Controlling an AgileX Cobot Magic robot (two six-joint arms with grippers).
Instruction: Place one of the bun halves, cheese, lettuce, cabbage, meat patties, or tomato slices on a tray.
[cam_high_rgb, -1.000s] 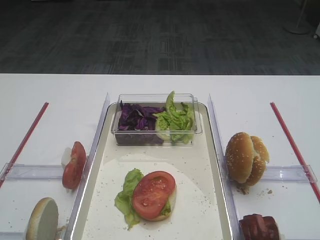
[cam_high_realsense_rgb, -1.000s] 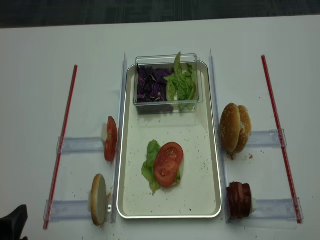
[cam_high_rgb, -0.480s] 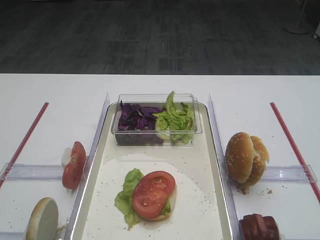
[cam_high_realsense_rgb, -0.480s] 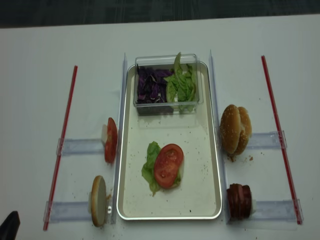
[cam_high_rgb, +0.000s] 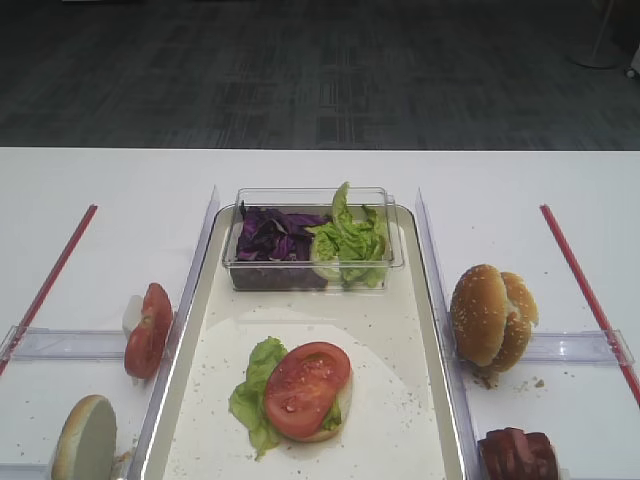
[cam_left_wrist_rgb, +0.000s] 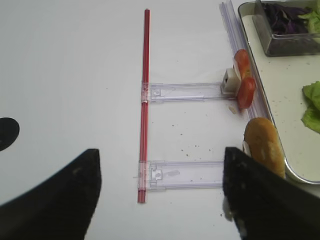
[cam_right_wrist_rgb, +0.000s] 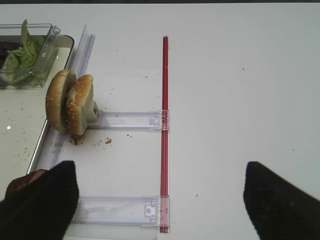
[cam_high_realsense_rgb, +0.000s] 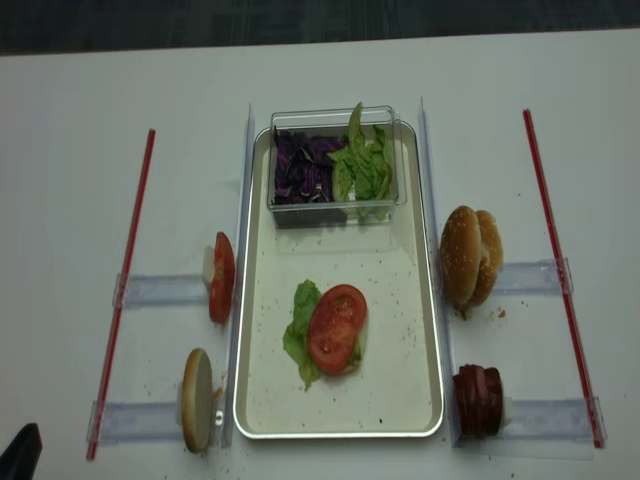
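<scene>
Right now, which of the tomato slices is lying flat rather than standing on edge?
The tomato slice on the tray lies flat atop lettuce. The other tomato slices stand on edge in the holder left of the tray.

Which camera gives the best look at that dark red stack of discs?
The realsense overhead view: the stack of discs shows whole, right of the tray. The other high view crops it at the bottom edge; the right wrist view shows a sliver; the left wrist view, nothing.

The dark red stack of discs (cam_high_rgb: 518, 455) is cut by the frame's lower edge. The bun half (cam_high_realsense_rgb: 349, 345) under the tomato slice (cam_high_realsense_rgb: 335, 328) is largely hidden, apparently pale.
</scene>
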